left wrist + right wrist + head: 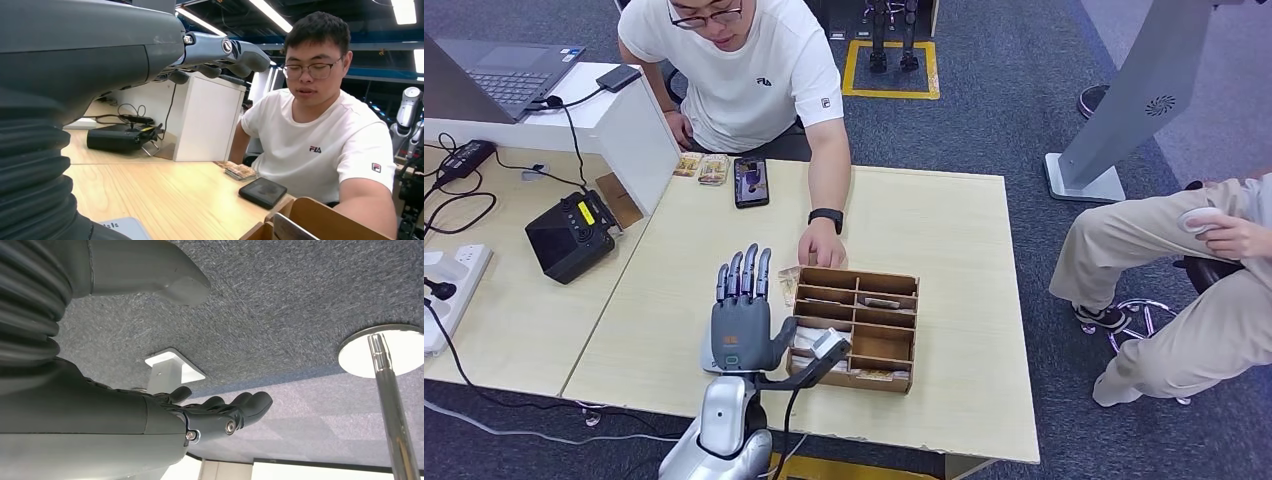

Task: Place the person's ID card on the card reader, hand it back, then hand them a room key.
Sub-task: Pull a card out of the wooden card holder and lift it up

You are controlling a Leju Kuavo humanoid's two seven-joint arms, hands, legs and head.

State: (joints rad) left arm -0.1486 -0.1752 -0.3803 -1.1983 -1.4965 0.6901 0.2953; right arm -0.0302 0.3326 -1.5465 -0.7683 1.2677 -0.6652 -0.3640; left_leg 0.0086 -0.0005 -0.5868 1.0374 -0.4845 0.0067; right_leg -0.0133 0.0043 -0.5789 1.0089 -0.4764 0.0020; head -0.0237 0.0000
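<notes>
The left hand [742, 322] hovers flat, fingers spread and empty; beyond its fingertips the person's hand [821, 247] rests by the compartmented wooden box [856, 326].

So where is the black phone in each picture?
Head view: the black phone lies on the table's far side, before the person.
Left wrist view: the phone lies flat beside the wooden box.
Right wrist view: not in it.
Shared landmark: the wooden box.
</notes>
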